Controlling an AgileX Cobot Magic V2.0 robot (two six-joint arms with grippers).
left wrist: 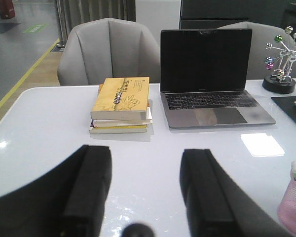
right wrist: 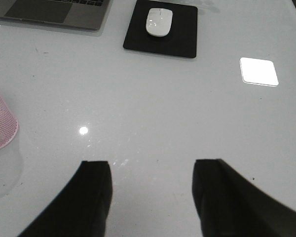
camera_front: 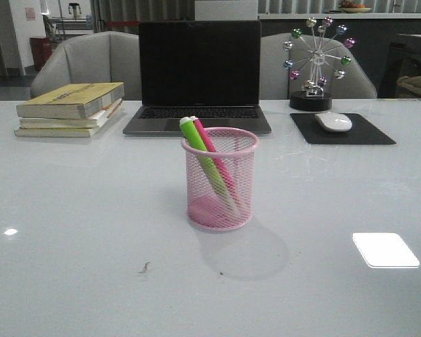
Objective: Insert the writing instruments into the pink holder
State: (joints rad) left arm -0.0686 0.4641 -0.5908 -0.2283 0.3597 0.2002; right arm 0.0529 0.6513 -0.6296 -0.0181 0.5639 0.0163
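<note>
Pink holder: I am seeing the pink holder (camera_front: 219, 181) standing upright in the middle of the white table (camera_front: 70, 232), in front of the laptop (camera_front: 198, 74). It is made of wire mesh, so I am looking right through its wall.
Green pen: the green marker (camera_front: 205, 160) is sitting inside the holder and leaning, with its clear cap sticking up over the rim toward the robot's left.
Pink pen: the pink marker (camera_front: 212, 151) is sitting in the holder too, just beside the green one, leaning the same way.
Left gripper: I am looking past the left gripper (left wrist: 145, 190) in its wrist view. Its two black fingers (left wrist: 89, 185) are spread wide apart and nothing is between them. It is hanging over bare table, with the holder only peeking in at the edge of that view.
Right gripper: the right gripper (right wrist: 150, 197) is also spread wide and holding nothing. It is hanging over bare table, apart from the holder.
Books: a stack of yellow books (camera_front: 71, 109) is lying to the left of the laptop. I am seeing marks on the top cover, but they are too small for me to read.
Mouse: a white mouse (camera_front: 333, 121) is resting on a black pad (camera_front: 344, 130) to the right of the laptop.
Toy wheel: a little wheel with coloured balls (camera_front: 318, 60) is standing behind the pad.
Writing: I am not finding any brand name or label I can read.
</note>
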